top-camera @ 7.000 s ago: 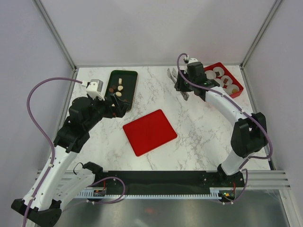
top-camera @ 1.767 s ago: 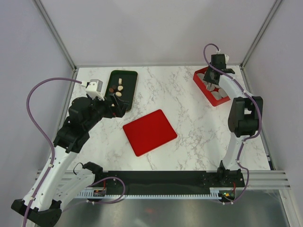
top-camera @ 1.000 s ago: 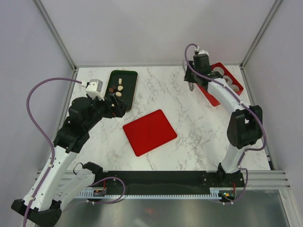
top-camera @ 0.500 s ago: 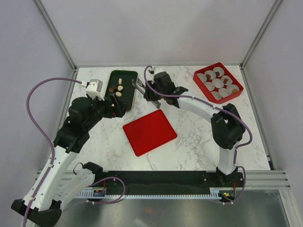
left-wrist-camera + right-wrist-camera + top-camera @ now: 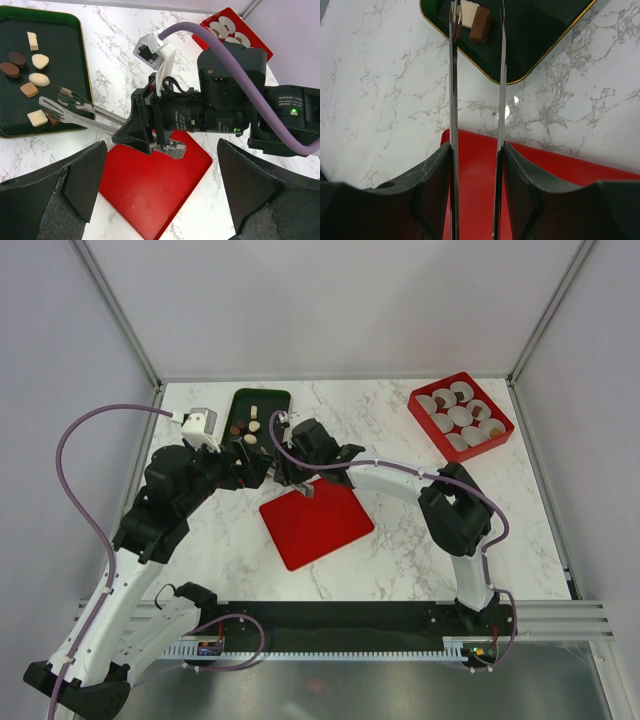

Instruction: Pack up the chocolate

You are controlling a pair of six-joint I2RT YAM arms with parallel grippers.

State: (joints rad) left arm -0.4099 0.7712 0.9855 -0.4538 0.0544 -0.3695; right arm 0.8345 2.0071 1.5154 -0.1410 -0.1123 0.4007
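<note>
Right wrist view: right tool (image 5: 476,165) clamps tongs (image 5: 453,100), spread tips framing upper-centre chocolate (image 5: 481,29); an off-centre squeeze may flick it away.

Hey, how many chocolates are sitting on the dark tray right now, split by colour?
Cream-white chocolates: 4
Brown chocolates, light or dark: 4
Total on the dark tray: 8

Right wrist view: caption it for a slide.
Right pincer grips metal tongs, tips apart by a cream chocolate and a brown chocolate on the green tray.
</note>
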